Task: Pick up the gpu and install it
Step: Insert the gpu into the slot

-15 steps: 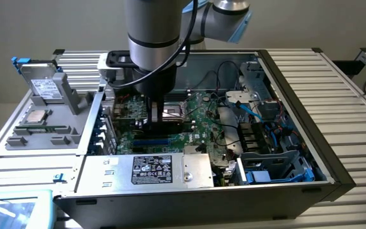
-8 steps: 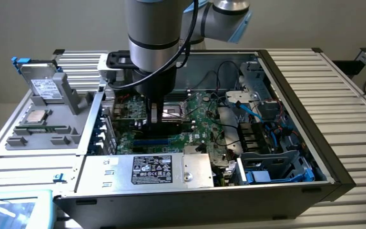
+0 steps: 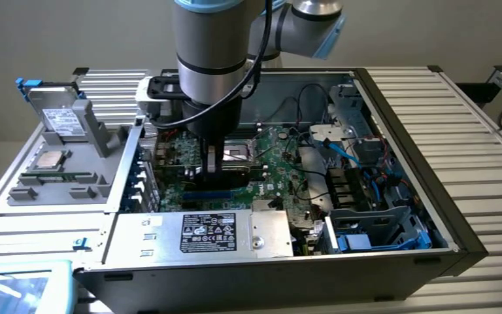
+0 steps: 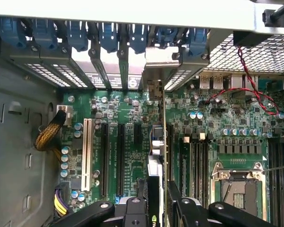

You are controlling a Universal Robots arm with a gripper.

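- The pincer (image 3: 222, 163) gripped the flat black rectangular gpu card (image 4: 154, 189), edge-down over the green motherboard (image 4: 217, 113).
- Any tilt under pressure could have bent its contacts.

PC case (image 3: 408, 118): lid off, on slatted alu table (image 3: 482, 131); mobo (image 3: 279, 152) flat inside.
PSU (image 3: 203, 235): silver box w/ blk label, at case's near edge in ext. view.
Blue cables (image 3: 342, 156): by drive bays, ext. view's right.
Grey tray (image 3: 24, 196): ext. view's left of case; drive (image 3: 59, 121) upright at back, CPU chip (image 3: 52, 159) flat, green mem stick (image 3: 59, 175) just in front of chip.
White slot (image 4: 88, 153): blk slots (image 4: 119, 158) parallel beside it.
CPU socket (image 4: 237, 187): metal frame, next to RAM slots.
Red/blk wires (image 4: 248, 80): twisted pair over mobo near rear ports.
Yellow cable (image 4: 49, 135): by case wall, near white slot.
Blue clips (image 4: 78, 35): row along rear brackets.
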